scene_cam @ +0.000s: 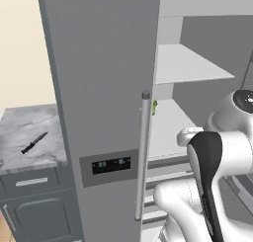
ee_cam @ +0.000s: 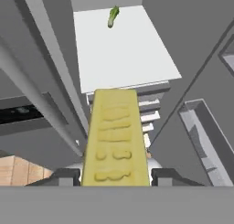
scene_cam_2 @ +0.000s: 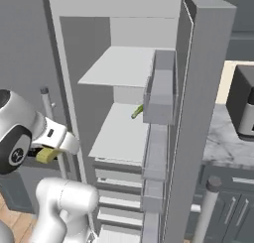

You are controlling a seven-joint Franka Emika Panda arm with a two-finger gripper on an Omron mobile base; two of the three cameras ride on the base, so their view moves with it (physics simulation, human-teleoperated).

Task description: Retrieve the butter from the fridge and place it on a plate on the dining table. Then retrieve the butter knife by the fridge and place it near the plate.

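Fridge (scene_cam_2: 198,113) stands open, its white shelf (ee_cam: 123,49) bare but for a small green item (ee_cam: 113,16) at the far end. My gripper (ee_cam: 115,176) is clamped on the butter (ee_cam: 115,138), held near, outside the shelves. I judge it light, soft and slippery; I hold its near end across the narrow sides, gently.

yellow butter (ee_cam: 115,141), grey fridge (scene_cam: 104,78), black butter knife (scene_cam: 33,142)
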